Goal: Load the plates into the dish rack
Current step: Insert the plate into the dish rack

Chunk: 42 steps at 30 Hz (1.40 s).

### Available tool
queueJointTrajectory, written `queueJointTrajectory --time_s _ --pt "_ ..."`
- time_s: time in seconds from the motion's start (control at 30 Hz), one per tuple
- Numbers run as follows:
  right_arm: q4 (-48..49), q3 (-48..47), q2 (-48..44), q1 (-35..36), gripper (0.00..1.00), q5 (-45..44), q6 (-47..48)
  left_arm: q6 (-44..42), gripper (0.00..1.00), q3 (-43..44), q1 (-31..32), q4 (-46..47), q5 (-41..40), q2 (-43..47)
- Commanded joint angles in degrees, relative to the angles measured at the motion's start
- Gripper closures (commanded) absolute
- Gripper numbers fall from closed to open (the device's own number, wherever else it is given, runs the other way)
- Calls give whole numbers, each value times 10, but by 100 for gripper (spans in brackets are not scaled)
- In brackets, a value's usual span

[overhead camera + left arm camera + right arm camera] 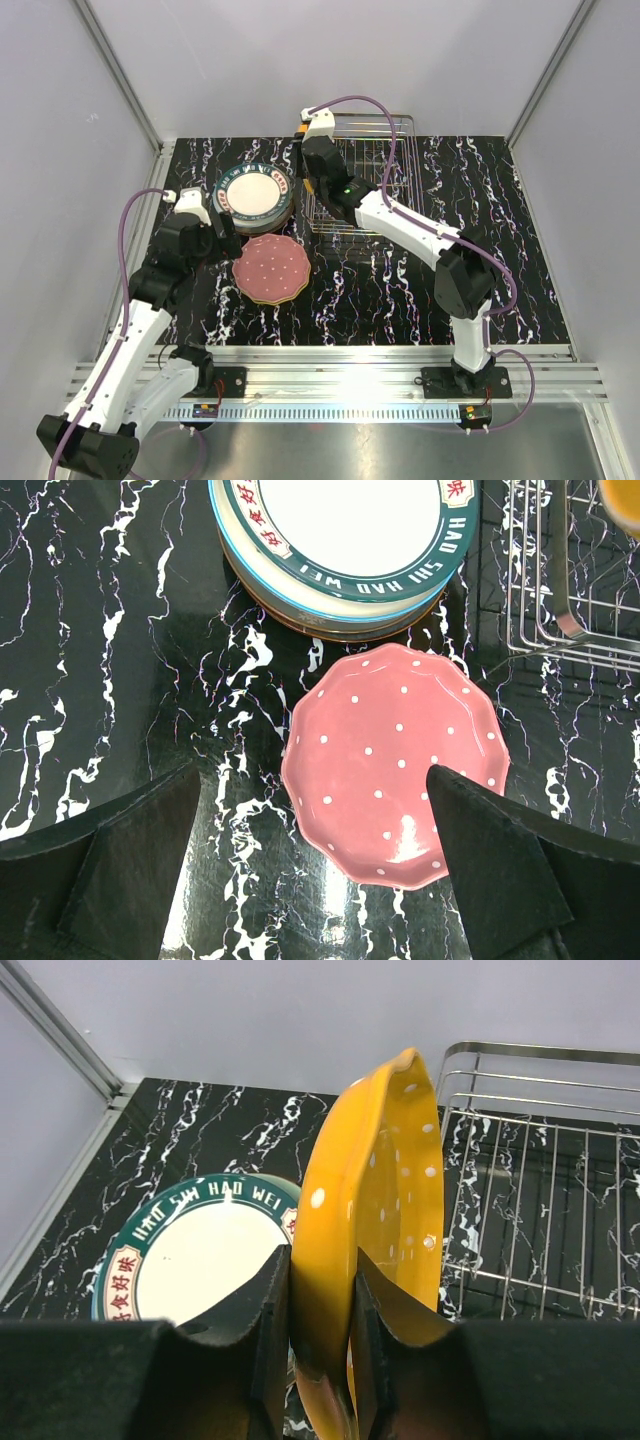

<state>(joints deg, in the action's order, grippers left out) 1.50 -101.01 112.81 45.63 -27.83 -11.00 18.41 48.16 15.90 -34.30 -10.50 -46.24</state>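
Note:
My right gripper (pixel 322 1270) is shut on the rim of an orange scalloped plate with white dots (pixel 375 1190) and holds it on edge, in the air just left of the wire dish rack (pixel 540 1160). In the top view this gripper (pixel 306 136) is at the rack's (pixel 365 175) far left corner. A pink dotted plate (pixel 395 760) lies flat on the table. My left gripper (pixel 312 780) is open above its near left edge, with one finger over the plate and one over bare table. A stack of plates topped by a green-rimmed white one (pixel 255 193) sits behind the pink plate (pixel 272 268).
The table is black marble-patterned (pixel 480 200). The enclosure's white walls and metal posts stand close at the left, back and right. The rack shows no plates in it in the right wrist view.

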Motion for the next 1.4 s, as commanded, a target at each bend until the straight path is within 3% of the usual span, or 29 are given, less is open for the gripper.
queueJointTrajectory --time_s 0.0,1.37 --pt "116 -23 -16 -2 100 3 -14 -7 1 3 1 25 10 -2" --pt "142 -16 -13 -13 100 11 -88 -7 1 2 1 27 24 -5"
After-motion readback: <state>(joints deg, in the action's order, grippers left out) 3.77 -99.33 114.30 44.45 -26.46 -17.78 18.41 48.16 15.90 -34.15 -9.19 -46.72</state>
